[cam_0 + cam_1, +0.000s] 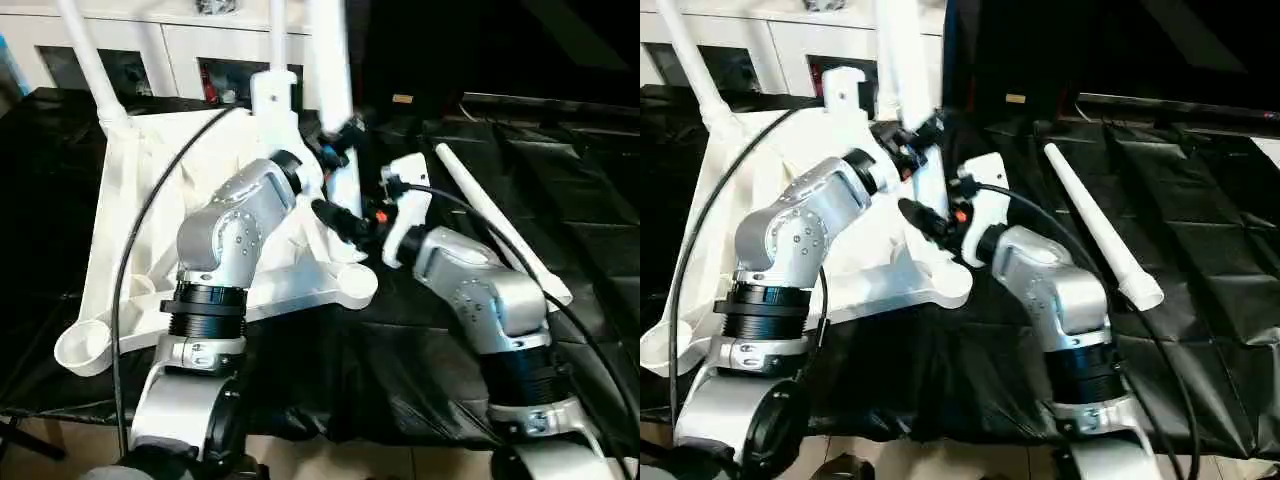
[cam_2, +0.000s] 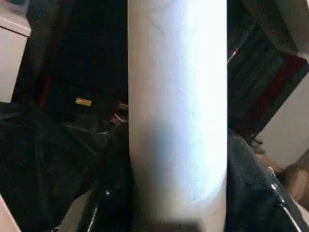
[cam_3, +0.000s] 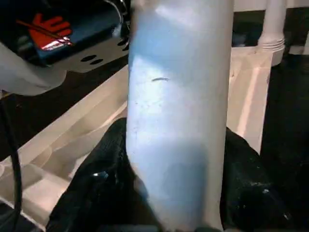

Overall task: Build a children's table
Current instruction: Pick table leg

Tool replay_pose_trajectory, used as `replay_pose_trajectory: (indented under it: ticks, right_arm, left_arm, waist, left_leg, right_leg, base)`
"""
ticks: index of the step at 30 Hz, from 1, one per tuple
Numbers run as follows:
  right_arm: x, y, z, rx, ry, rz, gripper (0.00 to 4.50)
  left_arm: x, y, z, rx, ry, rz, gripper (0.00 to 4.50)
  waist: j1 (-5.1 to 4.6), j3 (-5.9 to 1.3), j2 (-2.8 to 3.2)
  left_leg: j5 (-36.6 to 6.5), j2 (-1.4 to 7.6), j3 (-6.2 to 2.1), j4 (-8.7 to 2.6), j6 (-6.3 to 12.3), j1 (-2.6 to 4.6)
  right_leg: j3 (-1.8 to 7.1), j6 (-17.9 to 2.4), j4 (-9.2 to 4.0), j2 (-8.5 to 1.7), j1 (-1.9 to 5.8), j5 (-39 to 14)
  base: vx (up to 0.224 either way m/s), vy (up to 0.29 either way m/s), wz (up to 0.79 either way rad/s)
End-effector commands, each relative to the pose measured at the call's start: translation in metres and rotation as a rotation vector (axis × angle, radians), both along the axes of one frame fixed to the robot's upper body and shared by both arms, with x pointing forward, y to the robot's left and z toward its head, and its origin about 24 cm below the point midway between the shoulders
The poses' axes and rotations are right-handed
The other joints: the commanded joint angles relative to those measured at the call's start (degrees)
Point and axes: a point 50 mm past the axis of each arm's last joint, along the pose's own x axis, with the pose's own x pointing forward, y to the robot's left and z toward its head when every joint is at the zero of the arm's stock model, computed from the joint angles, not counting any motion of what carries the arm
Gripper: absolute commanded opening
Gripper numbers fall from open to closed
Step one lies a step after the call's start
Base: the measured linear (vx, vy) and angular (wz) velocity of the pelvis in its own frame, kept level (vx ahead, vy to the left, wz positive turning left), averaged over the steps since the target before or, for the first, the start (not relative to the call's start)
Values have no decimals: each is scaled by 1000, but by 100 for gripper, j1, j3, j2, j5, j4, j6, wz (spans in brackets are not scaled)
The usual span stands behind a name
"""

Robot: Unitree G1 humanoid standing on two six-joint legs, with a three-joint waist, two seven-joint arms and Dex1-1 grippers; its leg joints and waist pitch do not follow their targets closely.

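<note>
Tabletop (image 1: 130,220) lies underside up on the black-covered desk (image 1: 600,180), toward nine o'clock. Both end effectors clamp one upright leg (image 1: 330,60) near the tabletop's three o'clock edge: left end effector (image 1: 335,140) higher, right end effector (image 1: 350,225) lower. Another leg (image 1: 95,60) stands at eleven o'clock. A loose leg (image 1: 495,225) lies at three o'clock.

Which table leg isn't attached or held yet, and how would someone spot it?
Start at the white tabletop lying upside down on the black cloth. To its right, past the robot's right arm, one white leg lies flat on the cloth. Two other legs stand upright from the tabletop, and the grippers hold a third; this one lies alone, untouched.
</note>
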Motion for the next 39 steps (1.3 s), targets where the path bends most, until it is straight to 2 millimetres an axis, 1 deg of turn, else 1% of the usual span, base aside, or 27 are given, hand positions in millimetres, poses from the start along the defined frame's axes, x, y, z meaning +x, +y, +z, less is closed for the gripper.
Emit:
replay_pose_trajectory:
  ticks: [1,2,3,4,6,7,8,9,11,12,13,14,15,16,17,18,20,21,22,25,27,29,30,34,35,38,39]
  right_arm:
    - [-5,13,18,25,-92,56,197]
    - [-6,13,17,29,-93,62,197]
    - [-6,13,17,33,-94,62,252]
    - [-5,12,17,46,-80,61,266]
    - [-4,5,17,67,-60,79,272]
    - [-4,4,17,71,-57,85,285]
    - [-4,0,17,75,-52,113,300]
    - [-3,-10,18,84,-32,162,309]
    - [-3,-13,18,89,-23,177,319]
    - [-5,-20,18,90,-5,246,330]
    - [-5,-20,18,90,-5,246,330]
    - [-8,-25,17,82,7,310,352]
    - [-11,-29,16,73,15,362,358]
    - [-13,-32,16,59,21,398,362]
    - [-14,-33,15,50,25,424,368]
    - [-16,-35,14,38,29,461,380]
    - [-17,-37,13,26,42,496,401]
    - [-17,-39,13,21,54,524,405]
    - [-18,-40,12,17,61,545,405]
    - [-18,-40,13,29,69,572,405]
    - [-17,-40,15,48,70,596,405]
    - [-17,-40,17,54,69,619,405]
    - [-17,-40,17,54,70,621,405]
    - [-16,-40,16,53,80,640,405]
    - [-16,-39,16,55,83,641,378]
    - [-15,-39,16,73,92,646,364]
    - [-15,-39,16,75,93,649,347]
  left_arm:
    - [-1,-1,-4,1,17,4,195]
    - [-1,-2,-4,-4,14,-4,193]
    - [-2,-2,-4,-9,11,-14,190]
    - [-2,-3,-3,-11,2,-31,189]
    - [-5,-3,-2,-3,-30,-97,189]
    - [-5,-3,-2,-1,-36,-106,189]
    - [-6,-2,-1,-4,-50,-150,188]
    - [-8,0,2,-15,-73,-216,188]
    - [-8,1,3,-17,-80,-234,188]
    - [-12,3,5,-38,-95,-322,188]
    - [-12,3,5,-38,-95,-322,188]
    - [-15,4,6,-50,-110,-395,188]
    - [-18,5,8,-66,-125,-463,188]
    - [-20,6,9,-78,-129,-503,188]
    - [-22,6,9,-83,-129,-534,188]
    - [-24,6,10,-92,-128,-585,188]
    - [-31,6,11,-111,-136,-691,188]
    - [-35,6,12,-124,-149,-755,188]
    - [-37,6,13,-130,-158,-778,188]
    - [-36,4,13,-125,-156,-787,188]
    - [-37,4,13,-130,-157,-810,188]
    - [-37,3,12,-131,-154,-819,188]
    - [-37,3,12,-131,-153,-820,188]
    - [-38,2,12,-134,-156,-847,188]
    - [-39,2,12,-132,-158,-854,188]
    - [-40,0,10,-115,-159,-868,188]
    - [-40,0,10,-110,-160,-869,188]
  waist:
    - [-35,-481,24]
    - [-32,-483,12]
    - [-34,-481,11]
    - [-32,-484,10]
    - [-32,-480,3]
    - [-33,-478,-2]
    - [-29,-482,1]
    - [-21,-485,0]
    - [-6,-486,10]
    - [-11,-481,15]
    - [-3,-490,10]
    - [-3,-482,17]
    - [11,-486,14]
    - [9,-479,14]
    - [13,-488,10]
    - [3,-485,-3]
    - [3,-485,-4]
    - [4,-482,-1]
    - [1,-483,6]
    - [-1,-482,-7]
    - [1,-473,-6]
    - [6,-479,8]
    - [1,-478,-1]
    - [1,-481,-3]
    - [3,-481,-4]
    - [5,-492,-6]
    - [3,-488,-5]
  left_leg:
    - [-931,185,-102,-370,-130,111]
    - [-955,184,-100,-370,-136,115]
    - [-965,186,-103,-374,-140,110]
    - [-960,185,-102,-371,-140,110]
    - [-975,177,-102,-376,-108,106]
    - [-984,179,-99,-377,-98,105]
    - [-954,183,-101,-375,-95,103]
    - [-924,181,-98,-370,-78,106]
    - [-924,183,-94,-363,-44,122]
    - [-905,176,-97,-359,-28,105]
    - [-882,176,-89,-354,-11,110]
    - [-866,178,-89,-350,-3,107]
    - [-868,183,-84,-347,16,117]
    - [-867,185,-84,-347,16,113]
    - [-837,181,-88,-342,10,108]
    - [-830,177,-82,-337,28,99]
    - [-829,179,-76,-332,45,106]
    - [-845,178,-80,-334,40,104]
    - [-863,186,-81,-334,40,108]
    - [-893,197,-85,-331,34,106]
    - [-965,192,-84,-333,12,112]
    - [-955,198,-88,-332,-3,112]
    - [-956,201,-89,-332,-10,112]
    - [-940,199,-90,-328,-13,110]
    - [-941,198,-90,-327,-10,107]
    - [-878,201,-91,-324,18,107]
    - [-880,201,-91,-324,18,103]
  right_leg:
    - [293,-703,-400,-323,308,-1021]
    - [293,-711,-402,-322,313,-984]
    - [293,-720,-396,-320,317,-949]
    - [294,-725,-393,-324,321,-925]
    - [292,-712,-397,-326,324,-959]
    - [294,-707,-400,-327,324,-986]
    - [295,-706,-391,-328,327,-962]
    - [294,-725,-383,-327,338,-911]
    - [295,-765,-377,-321,334,-870]
    - [287,-845,-364,-319,345,-798]
    - [290,-869,-364,-326,353,-766]
    - [292,-909,-357,-321,341,-738]
    - [291,-950,-355,-328,351,-751]
    - [293,-970,-355,-327,345,-755]
    - [286,-997,-338,-330,364,-725]
    - [285,-1051,-331,-326,363,-704]
    - [287,-1091,-344,-338,358,-778]
    - [286,-1107,-348,-342,361,-858]
    - [287,-1124,-343,-342,356,-863]
    - [286,-1139,-350,-342,359,-895]
    - [285,-1100,-375,-348,352,-1092]
    - [284,-1085,-375,-348,349,-1106]
    - [284,-1086,-371,-344,348,-1085]
    - [282,-1094,-362,-341,348,-1079]
    - [282,-1094,-362,-341,350,-1073]
    - [280,-1135,-346,-340,352,-952]
    - [280,-1138,-347,-341,353,-955]
  base:
    - [0,0,0]
    - [0,0,0]
    - [0,0,0]
    - [0,0,0]
    - [0,0,0]
    - [0,0,0]
    - [0,0,0]
    - [0,0,0]
    - [0,0,0]
    - [0,0,0]
    - [0,0,0]
    - [0,0,0]
    - [0,0,0]
    - [0,0,0]
    - [0,0,0]
    - [0,0,0]
    - [0,0,0]
    - [0,0,0]
    - [0,0,0]
    - [0,0,0]
    - [0,0,0]
    - [0,0,0]
    - [0,0,0]
    - [0,0,0]
    - [0,0,0]
    - [0,0,0]
    - [0,0,0]
